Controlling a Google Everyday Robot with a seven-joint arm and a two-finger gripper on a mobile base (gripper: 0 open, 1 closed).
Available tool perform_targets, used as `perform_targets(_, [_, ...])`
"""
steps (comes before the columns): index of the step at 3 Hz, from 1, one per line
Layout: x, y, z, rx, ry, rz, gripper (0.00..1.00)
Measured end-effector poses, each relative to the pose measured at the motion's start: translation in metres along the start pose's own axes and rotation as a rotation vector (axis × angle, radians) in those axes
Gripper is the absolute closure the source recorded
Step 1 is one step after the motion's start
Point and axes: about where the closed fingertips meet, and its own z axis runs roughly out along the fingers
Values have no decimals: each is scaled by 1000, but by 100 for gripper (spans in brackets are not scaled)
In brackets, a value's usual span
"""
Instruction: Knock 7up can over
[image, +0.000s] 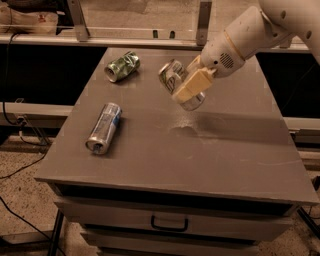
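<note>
gripper (186, 90) sits over the back-centre of the table (225, 150), coming in from the upper right on the white arm (250, 35)
clamped on the 7up can (171, 74): one cream finger lies across the can's front side, the other is hidden behind it
can is tilted hard, silver top pointing up-left toward the back of the table, base down-right
can looks clear of the surface, with a soft shadow on the tabletop just below and in front of it; can't confirm the gap from this angle
green label markings visible on the upper half of the can, lower half mostly covered by the finger
other items: crushed green can (122, 66) lying on its side near the back-left corner, well apart from the gripper
slim silver-and-blue can (104, 127) lying on its side on the left side of the table, open end toward the front edge
drawer handle (169, 223) visible below the front edge
</note>
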Motion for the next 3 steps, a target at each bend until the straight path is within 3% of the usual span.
perform_targets(1, [6, -3, 19, -14, 21, -19, 46])
perform_targets(2, [-1, -17, 33, 40, 46, -53, 46])
perform_targets(3, [-8, -25, 40, 93, 97, -72, 31])
